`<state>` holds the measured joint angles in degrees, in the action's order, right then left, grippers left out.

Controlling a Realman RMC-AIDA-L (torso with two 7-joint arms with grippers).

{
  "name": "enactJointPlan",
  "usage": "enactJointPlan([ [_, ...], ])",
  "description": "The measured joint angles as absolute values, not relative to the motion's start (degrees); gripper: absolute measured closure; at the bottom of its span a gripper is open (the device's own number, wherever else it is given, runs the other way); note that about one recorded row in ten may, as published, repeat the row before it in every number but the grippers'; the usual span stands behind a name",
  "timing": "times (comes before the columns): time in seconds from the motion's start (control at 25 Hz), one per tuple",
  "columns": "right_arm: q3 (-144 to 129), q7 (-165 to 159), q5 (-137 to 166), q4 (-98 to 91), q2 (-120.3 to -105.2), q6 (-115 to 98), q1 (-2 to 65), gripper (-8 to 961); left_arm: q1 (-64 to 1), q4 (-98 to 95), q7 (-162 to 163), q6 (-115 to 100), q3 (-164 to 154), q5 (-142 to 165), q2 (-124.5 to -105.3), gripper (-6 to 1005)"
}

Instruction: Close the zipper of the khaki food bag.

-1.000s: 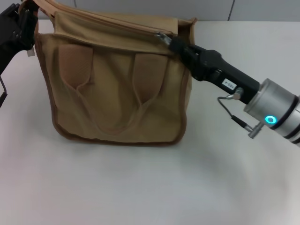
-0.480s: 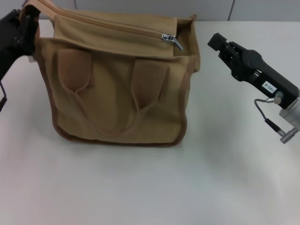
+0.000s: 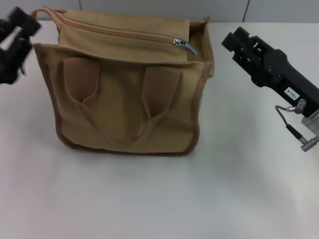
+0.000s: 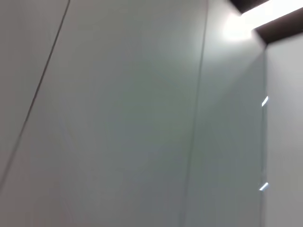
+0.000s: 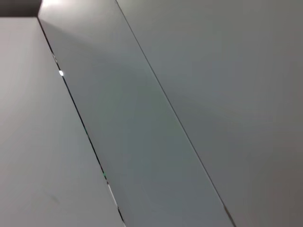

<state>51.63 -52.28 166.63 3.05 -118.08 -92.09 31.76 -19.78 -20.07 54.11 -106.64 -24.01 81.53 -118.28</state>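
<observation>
Your zipper [image 3: 119, 34] runs across the top panel of the bag [image 3: 124, 94], and its silver pull tab [image 3: 183, 45] lies at the right end of that line, just short of the bag's right wall. The teeth look closed along the length left of the tab. The bag stands upright on the white table [image 3: 149, 199], toward the far edge and a little left of centre, with one loop handle [image 3: 119, 107] hanging flat against the near face.

Your right gripper [image 3: 233, 42] hangs in the air just beside the bag's upper right corner, apart from it and holding nothing; you cannot tell from the head view whether its fingers are spread or together. Your left gripper [image 3: 15, 45] sits beside the bag's upper left corner, near the edge piping but clear of it, its fingers parted and empty.

Both wrist views show only pale wall panels [image 4: 142, 118] with thin seams.
</observation>
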Motion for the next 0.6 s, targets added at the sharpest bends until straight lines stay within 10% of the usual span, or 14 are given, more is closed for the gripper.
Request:
enactJointPlan([
  [0.6,30.0,-50.2,167.0,-8.1,-113.95,-111.4,36.4,291,-13.1,-33.4,60.1,-113.2,-39.1,96.5,-116.40,272],
])
